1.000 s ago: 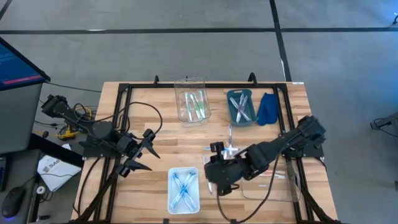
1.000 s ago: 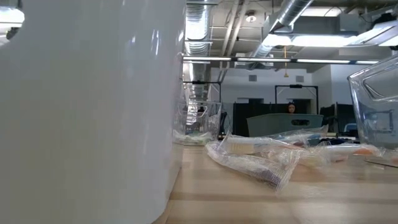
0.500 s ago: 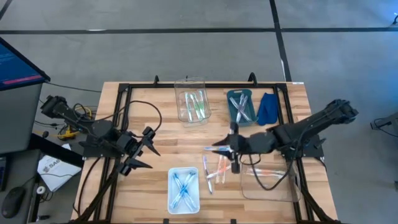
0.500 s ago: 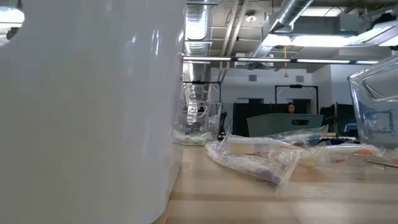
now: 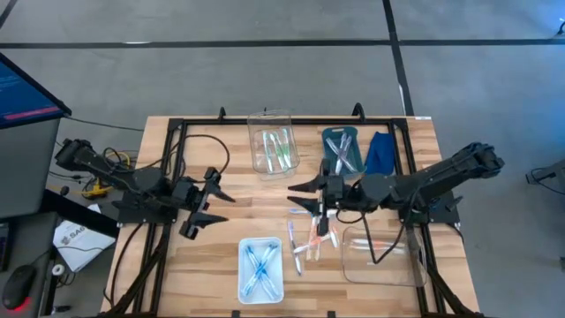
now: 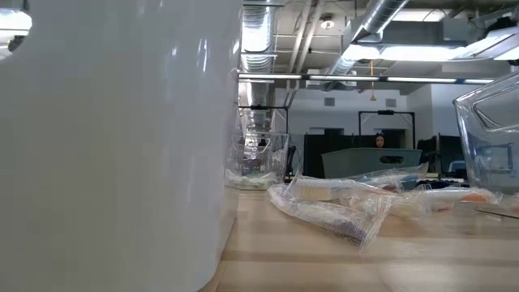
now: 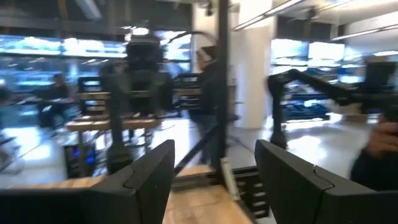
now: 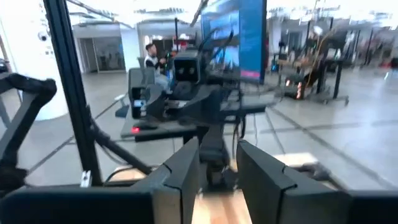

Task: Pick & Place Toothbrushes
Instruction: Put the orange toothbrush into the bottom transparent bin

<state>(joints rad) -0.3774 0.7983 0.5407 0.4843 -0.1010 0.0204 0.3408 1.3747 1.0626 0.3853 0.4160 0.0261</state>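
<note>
Mid-table, your right claw (image 5: 311, 196) hovers, fingers nearly together, holding nothing visible, above loose toothbrushes (image 5: 311, 243) awaiting sorting; left claw (image 5: 212, 200), fingers apart, waits near the left edge.

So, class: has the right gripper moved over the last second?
Yes. The right gripper has swung from near the blue-brush tray up the table, toward the teal tray.

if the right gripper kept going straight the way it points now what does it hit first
Probably the left gripper. The right gripper points level across the table toward the left arm, above the loose toothbrushes, with nothing between them in the high view. Heights are unclear, so it might pass by.
</note>
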